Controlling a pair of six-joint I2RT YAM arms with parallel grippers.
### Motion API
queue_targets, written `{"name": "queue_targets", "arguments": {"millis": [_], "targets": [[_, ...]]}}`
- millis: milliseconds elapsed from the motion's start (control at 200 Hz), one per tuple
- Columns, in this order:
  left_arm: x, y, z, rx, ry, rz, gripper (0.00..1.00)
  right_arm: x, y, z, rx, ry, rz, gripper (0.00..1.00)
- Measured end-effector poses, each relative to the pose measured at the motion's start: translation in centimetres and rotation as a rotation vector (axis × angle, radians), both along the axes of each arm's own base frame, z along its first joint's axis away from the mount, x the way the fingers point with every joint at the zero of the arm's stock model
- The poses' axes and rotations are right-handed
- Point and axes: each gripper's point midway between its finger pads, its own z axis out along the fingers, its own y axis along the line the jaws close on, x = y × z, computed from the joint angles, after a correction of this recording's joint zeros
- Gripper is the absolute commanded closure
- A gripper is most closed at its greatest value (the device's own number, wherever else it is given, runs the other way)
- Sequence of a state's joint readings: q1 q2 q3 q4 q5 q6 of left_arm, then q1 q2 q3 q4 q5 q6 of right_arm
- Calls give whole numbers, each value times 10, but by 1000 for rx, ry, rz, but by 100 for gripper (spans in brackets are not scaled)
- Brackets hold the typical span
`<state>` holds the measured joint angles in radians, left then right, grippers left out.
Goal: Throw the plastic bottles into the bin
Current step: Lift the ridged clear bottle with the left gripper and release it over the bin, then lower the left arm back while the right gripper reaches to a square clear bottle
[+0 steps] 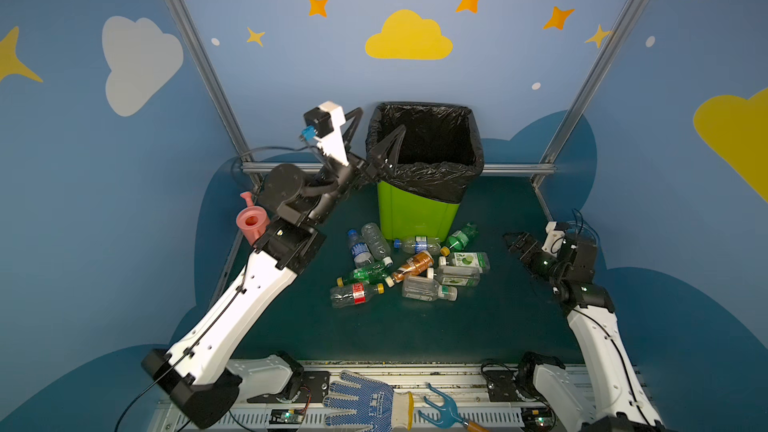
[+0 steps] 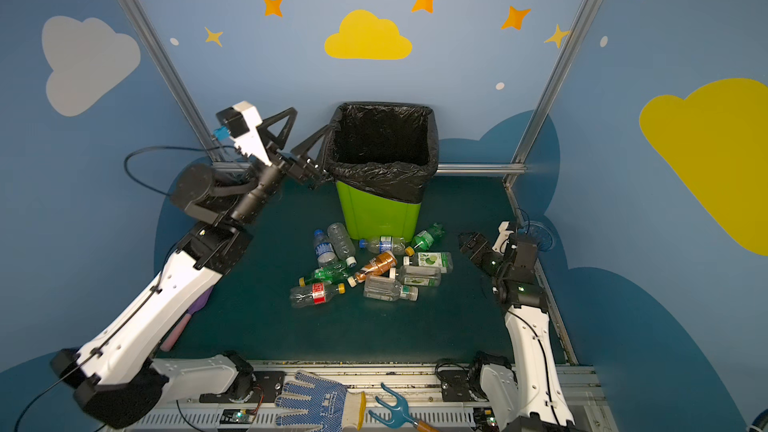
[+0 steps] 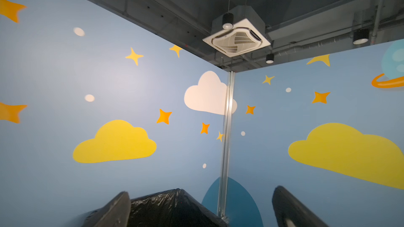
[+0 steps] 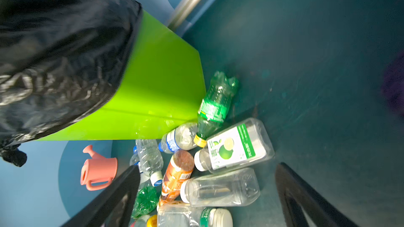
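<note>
Bin [image 1: 415,218] [image 2: 376,218] stood upright at 12 o'clock on the surface [image 1: 415,334], with its black bag [image 1: 432,184] folded over the rim. The inside was too dark to tell the contents. Left jaws were raised at the bin's 9 o'clock rim and spread wide. In a top view one finger [image 1: 392,145] overlapped the bin's mouth and the other finger [image 1: 353,124] sat outside it. The left wrist view pointed up at the walls and ceiling, with a corner of the bag [image 3: 170,208] showing between the two fingers. Plastic bottles [image 1: 426,288] [image 2: 388,288], roughly ten, lay on their sides in a loose pile at the bin's 6 o'clock, the nearest ones touching its base. A brown bottle [image 1: 413,265] [image 4: 177,177] lay mid-pile. A green bottle [image 1: 461,236] [image 4: 215,103] lay by the bin's 4 o'clock corner, and a red-label bottle [image 1: 355,295] at the pile's 7 o'clock edge. Right jaws sat low at the pile's 3 o'clock, apart from it, pointing toward the bottles and also spread wide; the right wrist view showed the pile between the fingers. A pink watering can [image 1: 251,222] [image 4: 98,169] sat at 9 o'clock beside the left arm. A glove [image 1: 361,403] and a blue hand rake [image 1: 444,407] lay on the rail at 6 o'clock.
</note>
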<state>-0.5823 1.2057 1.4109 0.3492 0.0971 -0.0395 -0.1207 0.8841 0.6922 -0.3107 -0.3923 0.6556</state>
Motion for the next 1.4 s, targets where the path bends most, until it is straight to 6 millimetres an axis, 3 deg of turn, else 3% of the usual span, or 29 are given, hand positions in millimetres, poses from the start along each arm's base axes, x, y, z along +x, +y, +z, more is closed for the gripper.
{"name": "queue_targets", "arguments": {"millis": [115,235,335,431,626,766,881,1156,1402], "targets": [[9,14,-65,56,126,90,0,-1,18,-14,22,49,50,6],[31,30,-169,164,355,217,0,-3,43,-17,13,55,130,6],[30,62,-245,203,523,331,0,-5,66,-22,-13,53,214,6],[21,98,-286,159,630,434,0,-9,87,-31,-70,57,305,6],[6,153,-325,-12,759,599,0,-12,140,-44,-268,49,551,6],[0,178,-351,-90,831,677,0,-13,181,-45,-439,3,741,6],[-2,194,-366,-131,883,728,0,-19,208,-59,-573,-5,885,6],[-3,208,-379,-197,930,750,0,-49,246,-98,-807,35,1179,12],[-2,209,-383,-210,947,739,0,-66,256,-123,-952,85,1350,17]]}}
